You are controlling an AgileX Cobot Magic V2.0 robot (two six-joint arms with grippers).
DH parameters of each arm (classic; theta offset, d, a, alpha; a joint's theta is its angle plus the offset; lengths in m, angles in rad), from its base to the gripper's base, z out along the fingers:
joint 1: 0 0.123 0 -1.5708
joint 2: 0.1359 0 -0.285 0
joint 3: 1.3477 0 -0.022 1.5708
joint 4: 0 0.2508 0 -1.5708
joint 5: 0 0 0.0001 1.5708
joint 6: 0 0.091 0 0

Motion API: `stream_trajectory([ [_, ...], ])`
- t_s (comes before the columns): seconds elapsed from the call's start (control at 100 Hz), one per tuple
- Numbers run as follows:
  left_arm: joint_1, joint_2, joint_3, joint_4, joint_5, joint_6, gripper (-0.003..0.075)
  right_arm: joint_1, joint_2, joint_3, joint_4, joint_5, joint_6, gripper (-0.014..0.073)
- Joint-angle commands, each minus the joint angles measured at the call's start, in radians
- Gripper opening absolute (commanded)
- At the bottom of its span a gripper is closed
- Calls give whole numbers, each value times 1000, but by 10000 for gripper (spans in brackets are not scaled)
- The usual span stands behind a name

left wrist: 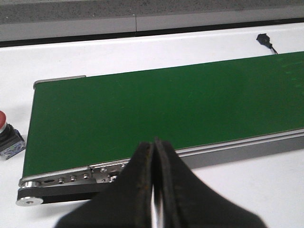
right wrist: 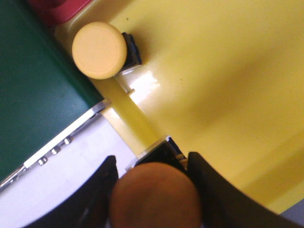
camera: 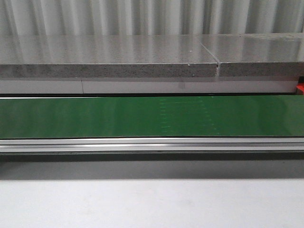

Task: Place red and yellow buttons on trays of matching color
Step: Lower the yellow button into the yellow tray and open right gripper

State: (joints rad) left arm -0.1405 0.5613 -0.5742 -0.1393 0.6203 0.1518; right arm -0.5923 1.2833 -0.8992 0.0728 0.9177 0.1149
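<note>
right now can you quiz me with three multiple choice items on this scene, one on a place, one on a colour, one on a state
1. Where does the free yellow button lie?
A. in the yellow tray
B. on the green belt
C. on the grey ledge

2. What colour is the button beside the belt's end in the left wrist view?
A. yellow
B. red
C. blue

3. How does the left gripper stand?
A. wide open
B. shut on a button
C. shut on nothing

Answers:
1 A, it sits on the yellow tray floor, off the belt.
2 B, the red button shows a red cap.
3 C, its fingers meet with nothing between them; the right gripper grips the orange-yellow button.
</note>
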Motion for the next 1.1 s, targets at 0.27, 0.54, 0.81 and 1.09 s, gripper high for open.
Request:
stream_trajectory([
  [0.27,-9,1,-25,-12,-65,-2,-21,-14,54,24,-3,-226,29,86],
  [0.54,-9,1,-25,-12,-65,-2,-21,-14,125,24,-3,-277,29,86],
  [0.81,-9,1,-25,-12,-65,-2,-21,-14,178,24,22,-305,29,97],
  [1.09,-9,1,-25,-12,-65,-2,-21,-14,215,24,41,-295,29,339],
])
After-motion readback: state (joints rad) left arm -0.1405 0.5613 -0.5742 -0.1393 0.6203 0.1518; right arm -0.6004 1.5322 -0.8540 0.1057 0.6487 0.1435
